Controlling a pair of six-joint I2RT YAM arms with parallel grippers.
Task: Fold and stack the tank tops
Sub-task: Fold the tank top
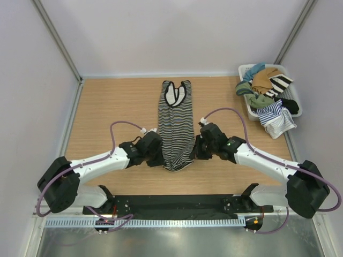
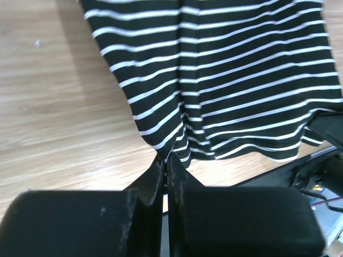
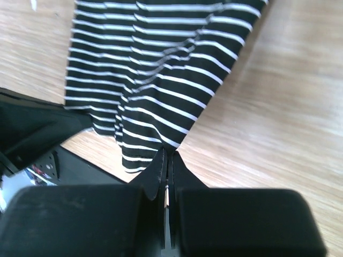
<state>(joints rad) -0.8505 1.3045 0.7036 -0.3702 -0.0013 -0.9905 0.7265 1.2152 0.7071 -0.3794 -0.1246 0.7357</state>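
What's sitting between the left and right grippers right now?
The hem end of the black-and-white tank top spans the whole gap; left gripper and right gripper each pinch a hem corner. Clearest in the top external view.

Bright even light, soft shadows; the close fingers [image 2: 147,194] look slightly blurred.

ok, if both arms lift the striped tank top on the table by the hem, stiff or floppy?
Likely very floppy: the tank top puckers into folds where the left fingers and right fingers pinch its hem corners. Probably light; it looks thin and lies flat on the table. Expect the hem to sag between the two grips.
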